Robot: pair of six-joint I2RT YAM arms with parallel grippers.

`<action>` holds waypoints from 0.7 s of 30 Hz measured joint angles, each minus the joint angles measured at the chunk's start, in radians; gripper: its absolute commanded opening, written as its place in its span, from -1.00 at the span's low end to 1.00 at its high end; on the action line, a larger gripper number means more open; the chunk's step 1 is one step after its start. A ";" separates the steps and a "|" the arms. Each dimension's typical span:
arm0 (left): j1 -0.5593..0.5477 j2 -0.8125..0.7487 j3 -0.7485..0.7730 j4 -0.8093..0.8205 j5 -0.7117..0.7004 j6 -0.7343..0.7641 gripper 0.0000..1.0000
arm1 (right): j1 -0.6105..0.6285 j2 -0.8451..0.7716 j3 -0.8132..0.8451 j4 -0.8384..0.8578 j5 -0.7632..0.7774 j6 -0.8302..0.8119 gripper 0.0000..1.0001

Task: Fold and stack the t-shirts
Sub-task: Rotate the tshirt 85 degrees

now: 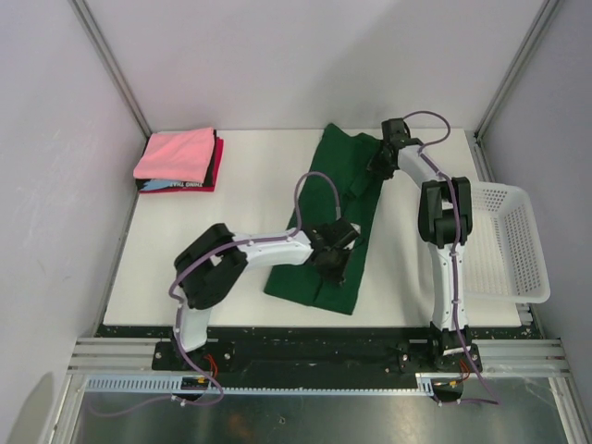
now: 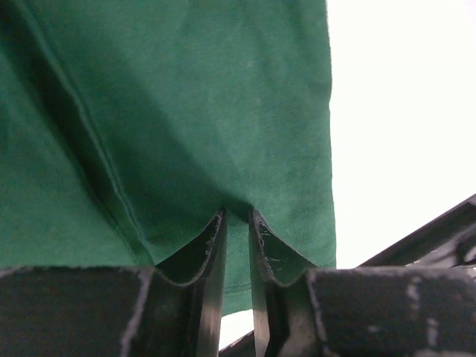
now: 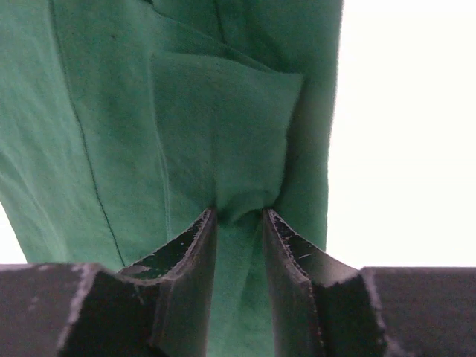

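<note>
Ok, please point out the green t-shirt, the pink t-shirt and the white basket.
green t-shirt [image 1: 344,159], top view, cloth between the arms
pink t-shirt [image 1: 176,154], top view, its top face
white basket [image 1: 513,242], top view, its mesh floor

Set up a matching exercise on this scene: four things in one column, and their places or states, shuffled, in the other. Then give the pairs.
Column one
1. green t-shirt
2. folded stack
3. white basket
4. left gripper

Column two
A. far left corner of the table
B. right edge of the table
C. pinched on green cloth, near end
D. laid out along the middle of the table

Pairs: 1-D, 2-A, 3-B, 4-C
</note>
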 measured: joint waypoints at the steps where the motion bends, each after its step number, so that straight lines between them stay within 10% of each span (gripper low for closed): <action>1: -0.008 0.027 0.033 0.008 0.014 -0.005 -0.57 | -0.003 0.006 0.017 -0.016 -0.005 -0.008 -0.22; 12: -0.048 0.094 0.117 0.061 0.066 -0.025 -0.51 | -0.008 -0.108 -0.012 -0.144 -0.056 -0.047 -0.21; 21: -0.028 -0.190 -0.029 0.066 0.055 -0.031 -0.34 | 0.013 -0.645 -0.512 -0.055 -0.112 0.019 -0.27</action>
